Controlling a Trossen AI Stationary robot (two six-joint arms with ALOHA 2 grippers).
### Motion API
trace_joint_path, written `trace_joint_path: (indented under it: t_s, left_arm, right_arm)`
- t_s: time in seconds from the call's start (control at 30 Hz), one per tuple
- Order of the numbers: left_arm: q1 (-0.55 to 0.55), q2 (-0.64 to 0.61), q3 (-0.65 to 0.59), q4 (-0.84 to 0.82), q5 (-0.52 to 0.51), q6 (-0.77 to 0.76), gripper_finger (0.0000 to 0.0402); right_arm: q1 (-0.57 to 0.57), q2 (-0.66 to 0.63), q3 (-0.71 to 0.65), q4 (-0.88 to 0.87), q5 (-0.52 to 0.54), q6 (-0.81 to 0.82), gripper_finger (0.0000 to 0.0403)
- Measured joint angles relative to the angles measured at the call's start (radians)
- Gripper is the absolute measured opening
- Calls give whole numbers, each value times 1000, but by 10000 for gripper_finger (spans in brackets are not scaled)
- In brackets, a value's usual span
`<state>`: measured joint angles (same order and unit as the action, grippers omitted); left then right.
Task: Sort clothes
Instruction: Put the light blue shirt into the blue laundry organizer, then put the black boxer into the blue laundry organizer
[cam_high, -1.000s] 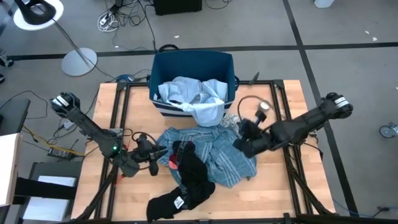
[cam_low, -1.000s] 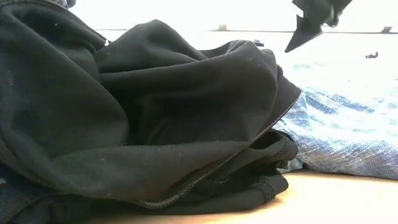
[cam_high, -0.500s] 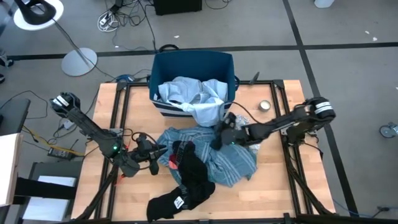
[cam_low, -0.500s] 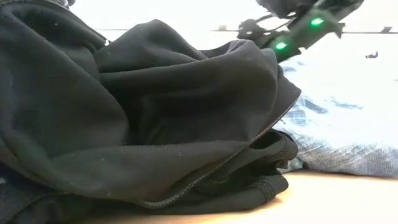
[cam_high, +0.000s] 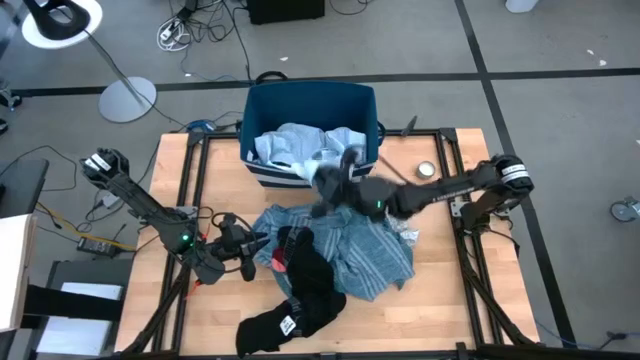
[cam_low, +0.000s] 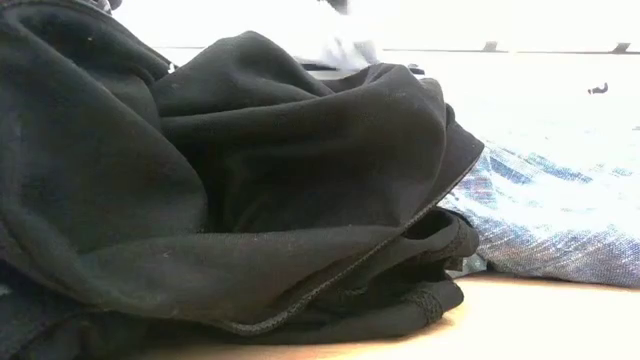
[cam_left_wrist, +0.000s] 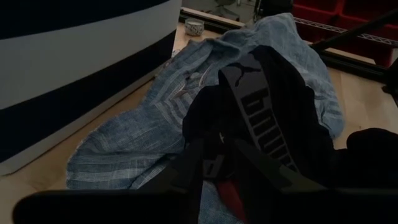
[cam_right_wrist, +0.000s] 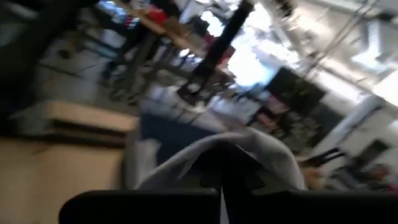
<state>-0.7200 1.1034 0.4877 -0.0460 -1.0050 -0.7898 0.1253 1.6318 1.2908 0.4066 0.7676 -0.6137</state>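
Note:
The dark blue bin (cam_high: 262, 110) stands at the table's far middle with the light blue shirt (cam_high: 295, 145) in it. In front of it lie the teal striped cloth (cam_high: 375, 255), black pieces (cam_high: 305, 275), a small red piece (cam_high: 276, 262) and a white-and-grey patterned cloth (cam_high: 407, 234). My right gripper (cam_high: 335, 178) is shut, raised at the bin's front wall, and blurred. My left gripper (cam_high: 255, 245) is low at the pile's left edge, by the black pieces (cam_left_wrist: 273, 106) and the striped cloth (cam_left_wrist: 143, 124). My right gripper has a pale fold of cloth (cam_right_wrist: 249, 146) draped over its shut fingertips, falling away on both sides. The fingers lie about level and come from the table's right side. The fold is lifted at the bin's front. Which garment it belongs to is blurred.
A small round tin (cam_high: 427, 170) sits at the table's far right. Dark rails (cam_high: 195, 190) run along the table's left and right sides. A black piece (cam_low: 200, 180) at the near edge fills the low view. Bare wood (cam_high: 450, 290) lies at the near right.
My right gripper has swung from the right part of the table, over the striped cloth, toward the bin. It has risen and turned as it went, staying shut. The pale flap that hung over the bin's front wall now rides on its tips.

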Motion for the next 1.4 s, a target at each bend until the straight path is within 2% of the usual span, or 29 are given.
trace_joint_path:
  t_s: [0.17, 0.27, 0.33, 0.37, 0.43, 0.5, 0.57, 0.7, 0.93, 1.03, 1.1, 1.23, 1.4]
  left_arm:
    - [0, 0, 0, 0, 0, 0, 92]
    - [0, 0, 0, 0, 0, 0, 92]
    - [0, 0, 0, 0, -1, 0, 92]
    - [0, 0, 0, 0, -1, 0, 92]
    - [0, 0, 0, 0, 0, 0, 92]
    - [0, 0, 0, 0, -1, 0, 92]
    - [0, 0, 0, 0, -1, 0, 92]
    - [0, 0, 0, -1, 0, 0, 92]
    - [0, 0, 0, -3, 0, 0, 92]
    - [0, 0, 0, -14, 0, 0, 92]
    - [0, 0, 0, -16, 0, 0, 92]
    - [0, 0, 0, -16, 5, 0, 92]
    - [0, 0, 0, -11, 22, 0, 92]
  right_arm:
    - [-136, 1, 204, -115, -55, -61, 0]
    - [-240, 1, 325, -311, -54, 76, 0]
    - [-299, 1, 405, -537, -69, 275, 0]
    - [-326, 1, 443, -672, -112, 403, 0]
    - [-381, 1, 489, -927, -265, 659, 0]
    - [-429, 2, 495, -1093, -420, 796, 0]
    - [-460, 4, 495, -1205, -499, 860, 0]
    - [-473, -13, 495, -1262, -526, 853, 0]
    - [-387, -126, 496, -1284, -528, 821, 0]
    - [-293, -173, 496, -1381, -525, 807, 0]
    - [-207, -205, 471, -1412, -481, 799, 0]
    - [-36, -266, 339, -1383, -339, 848, 0]
    - [118, -293, 106, -1194, -346, 922, 7]
